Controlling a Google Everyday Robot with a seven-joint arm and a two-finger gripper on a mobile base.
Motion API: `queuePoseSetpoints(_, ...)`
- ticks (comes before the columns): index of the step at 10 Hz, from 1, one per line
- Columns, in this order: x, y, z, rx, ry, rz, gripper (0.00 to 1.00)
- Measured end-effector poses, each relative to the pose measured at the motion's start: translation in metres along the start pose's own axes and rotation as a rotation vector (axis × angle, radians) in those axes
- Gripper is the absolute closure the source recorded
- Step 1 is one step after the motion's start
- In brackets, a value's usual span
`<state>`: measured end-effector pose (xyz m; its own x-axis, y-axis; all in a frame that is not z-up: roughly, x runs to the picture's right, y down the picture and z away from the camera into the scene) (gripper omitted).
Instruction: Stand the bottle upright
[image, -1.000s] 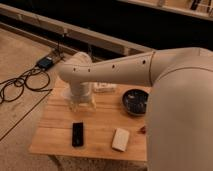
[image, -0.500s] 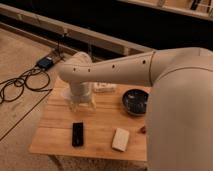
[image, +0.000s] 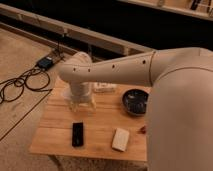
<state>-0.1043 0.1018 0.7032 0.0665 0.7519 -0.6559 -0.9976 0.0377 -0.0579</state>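
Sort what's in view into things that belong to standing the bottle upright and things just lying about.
For the job: bottle, lying near the table's back edge; gripper, high over the table just left of it in the view.

Lying about: dark bowl; flat black device; white rectangular block; small red item; floor cables.

The gripper (image: 82, 105) hangs left of the dark round bowl (image: 134, 102) on the wooden tabletop (image: 52, 142); the flat black slab (image: 77, 134) lies front-left, the flat white block (image: 120, 139) in front.
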Motion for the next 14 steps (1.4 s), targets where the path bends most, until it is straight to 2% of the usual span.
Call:
queuePoseSetpoints(7,-0.001,-0.001,0.0,-0.001,-0.001,0.001,0.35)
queuePoseSetpoints(8,-0.007,-0.006,0.0,-0.009,-0.004,0.012,0.35)
queuePoseSetpoints(12,-0.052,-0.059,0.019,-0.054,-0.033,0.1,0.35)
queuePoseSetpoints(14,-0.08,-0.102,0.038,-0.058,-0.049,0.154,0.35)
